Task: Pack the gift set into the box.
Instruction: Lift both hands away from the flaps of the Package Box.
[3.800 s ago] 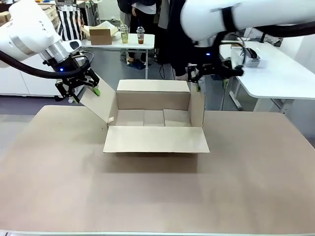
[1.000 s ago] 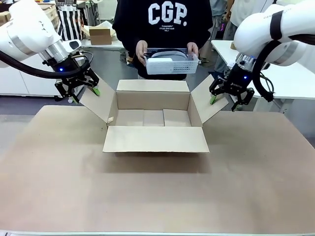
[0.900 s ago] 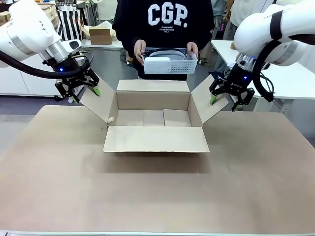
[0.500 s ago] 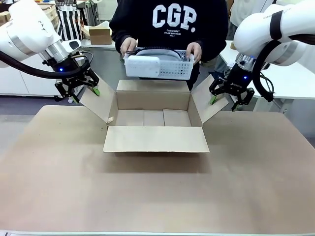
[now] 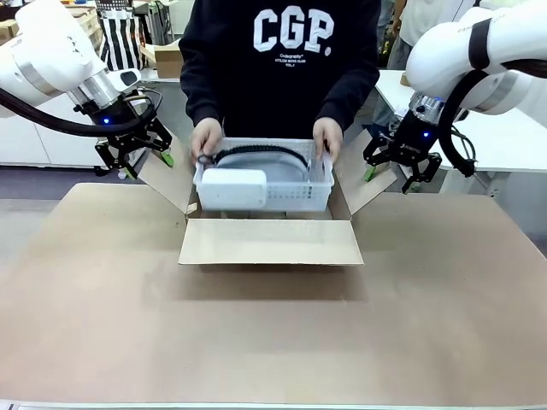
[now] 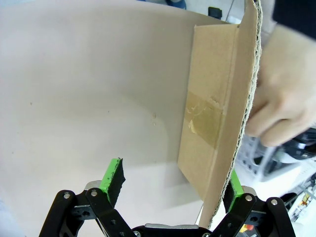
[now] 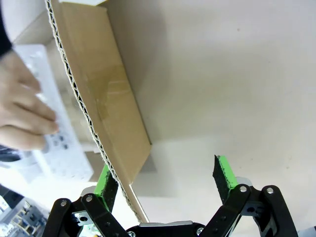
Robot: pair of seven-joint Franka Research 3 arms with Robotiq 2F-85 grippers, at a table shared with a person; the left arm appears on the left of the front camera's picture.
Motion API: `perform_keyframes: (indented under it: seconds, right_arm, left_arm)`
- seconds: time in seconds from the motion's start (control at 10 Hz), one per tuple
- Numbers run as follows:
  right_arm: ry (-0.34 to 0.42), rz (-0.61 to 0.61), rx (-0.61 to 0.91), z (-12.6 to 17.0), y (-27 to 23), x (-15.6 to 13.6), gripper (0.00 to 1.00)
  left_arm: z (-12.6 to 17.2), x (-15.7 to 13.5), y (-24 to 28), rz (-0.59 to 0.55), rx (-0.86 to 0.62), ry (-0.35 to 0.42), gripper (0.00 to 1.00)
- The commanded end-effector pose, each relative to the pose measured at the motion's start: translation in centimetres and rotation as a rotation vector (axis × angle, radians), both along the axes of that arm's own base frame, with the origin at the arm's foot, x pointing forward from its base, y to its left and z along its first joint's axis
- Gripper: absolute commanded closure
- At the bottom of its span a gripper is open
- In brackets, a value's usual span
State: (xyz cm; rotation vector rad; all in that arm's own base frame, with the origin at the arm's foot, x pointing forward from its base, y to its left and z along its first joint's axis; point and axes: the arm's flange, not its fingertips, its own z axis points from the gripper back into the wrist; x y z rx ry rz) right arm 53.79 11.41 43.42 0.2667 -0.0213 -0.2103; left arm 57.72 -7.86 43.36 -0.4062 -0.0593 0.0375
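The box [image 5: 269,243] stands open mid-table with its four flaps spread. A person's two hands hold the gift set [image 5: 265,184], a white perforated basket with a white pack and a dark curved item in it, at the box's mouth. My left gripper [image 5: 147,162] is open, one finger against the left flap [image 6: 217,98]; the left wrist view shows the same gripper [image 6: 173,180] with a hand [image 6: 281,103] beyond the flap. My right gripper [image 5: 389,177] is open against the right flap [image 7: 108,98]. Its own view [image 7: 164,177] shows the basket [image 7: 59,143] behind that flap.
The person [image 5: 286,60] in a dark sweatshirt stands at the far edge, right behind the box. A white table [image 5: 504,137] stands at the right rear. Brown tabletop [image 5: 273,342] stretches wide in front of the box.
The person has stepped in and lowered the basket down to the box's mouth. The left arm has stayed where it was and the right one has come down, both now holding the side flaps out.
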Motion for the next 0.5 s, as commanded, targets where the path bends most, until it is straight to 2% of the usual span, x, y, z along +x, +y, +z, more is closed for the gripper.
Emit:
perform_keyframes:
  seconds: [0.0,0.4]
  right_arm:
    - [0.007,-0.013,-0.014,0.29,0.31,0.4,0.0]
    - [0.007,-0.013,-0.014,0.29,0.31,0.4,0.0]
  left_arm:
    - [0.15,-0.19,0.21,-0.002,0.015,-0.004,0.0]
    - [0.15,-0.19,0.21,-0.002,0.015,-0.004,0.0]
